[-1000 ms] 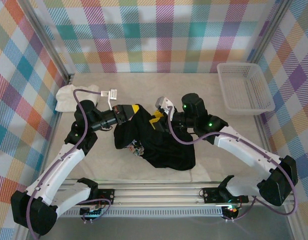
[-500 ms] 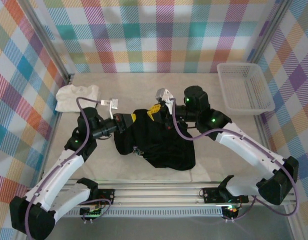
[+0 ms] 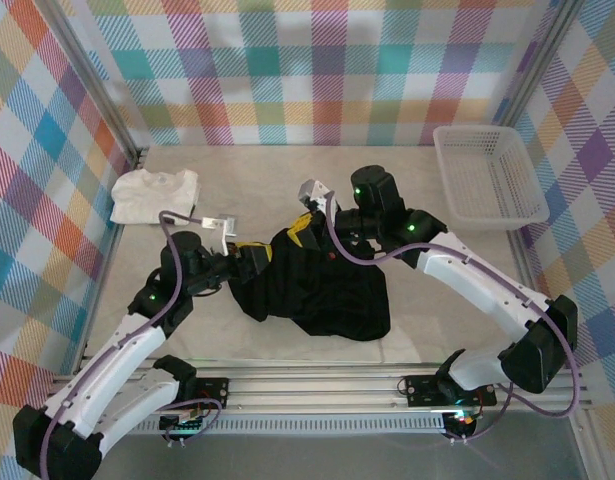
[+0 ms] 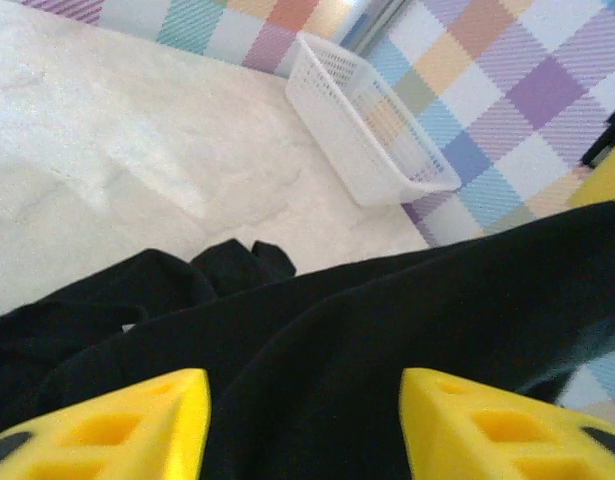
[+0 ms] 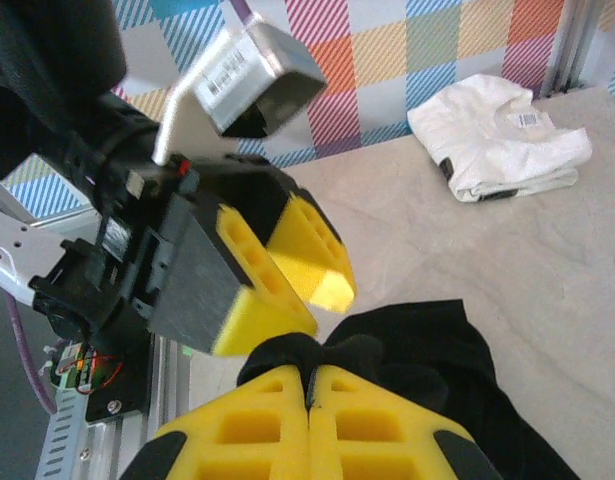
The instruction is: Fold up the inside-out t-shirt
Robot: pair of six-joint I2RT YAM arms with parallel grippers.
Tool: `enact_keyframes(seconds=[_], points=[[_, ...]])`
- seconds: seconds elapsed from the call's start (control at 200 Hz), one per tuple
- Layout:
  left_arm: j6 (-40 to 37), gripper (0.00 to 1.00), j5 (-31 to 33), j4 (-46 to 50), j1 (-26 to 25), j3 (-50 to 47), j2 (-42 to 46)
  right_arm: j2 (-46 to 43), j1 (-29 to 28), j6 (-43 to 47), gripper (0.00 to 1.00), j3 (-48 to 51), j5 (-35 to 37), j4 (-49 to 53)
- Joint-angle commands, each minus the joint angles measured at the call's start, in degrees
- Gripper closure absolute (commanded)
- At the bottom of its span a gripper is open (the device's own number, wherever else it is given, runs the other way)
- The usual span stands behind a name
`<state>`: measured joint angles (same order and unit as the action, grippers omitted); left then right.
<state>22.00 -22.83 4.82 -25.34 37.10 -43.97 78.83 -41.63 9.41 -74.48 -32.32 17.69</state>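
The inside-out t-shirt (image 3: 327, 295) lies crumpled, black, in the middle of the table. My right gripper (image 3: 309, 216) is at that far edge, shut on a bunched fold of the black cloth (image 5: 317, 352). My left gripper (image 3: 259, 262) sits at the shirt's left edge, its yellow fingers (image 4: 137, 425) spread apart over the black cloth (image 4: 387, 330) without pinching it. In the right wrist view, the left gripper (image 5: 305, 275) hangs open just above the right gripper (image 5: 309, 378).
A smaller folded white garment (image 3: 155, 192) lies at the back left (image 5: 497, 150). A white plastic basket (image 3: 487, 175) stands at the back right (image 4: 362, 130). Bare table shows around the shirt, with checked walls on three sides.
My left gripper has opened, let go of the shirt and moved down. The right gripper has shut on the far edge, and the shirt now lies wider.
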Motion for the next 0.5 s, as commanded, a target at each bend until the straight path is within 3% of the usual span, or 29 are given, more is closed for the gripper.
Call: enact_keyframes(seconds=[0.0, 0.195, 0.305, 0.385, 0.495], points=[[-2.4, 0.41, 0.3, 0.9, -2.4, 3.7, 0.1, -0.3, 0.6, -1.2, 1.00, -2.1, -2.9, 1.2], [-7.2, 0.39, 3.6, 5.5, -11.1, 9.6, -5.3, 0.4, 1.2, -8.4, 1.00, -3.4, -3.9, 0.7], [-8.0, 0.43, 9.1, 6.0, -11.8, 10.2, -7.2, -0.1, 1.3, -8.8, 1.00, -3.1, -4.7, 0.4], [-8.8, 0.55, 11.2, 5.8, -11.8, 10.4, -8.3, -0.5, 1.4, -8.4, 1.00, -3.1, -4.3, 1.2], [-9.0, 0.82, 9.1, 4.9, -11.8, 11.0, -9.6, -1.0, 1.7, -7.7, 1.00, -2.8, -3.2, 2.2]])
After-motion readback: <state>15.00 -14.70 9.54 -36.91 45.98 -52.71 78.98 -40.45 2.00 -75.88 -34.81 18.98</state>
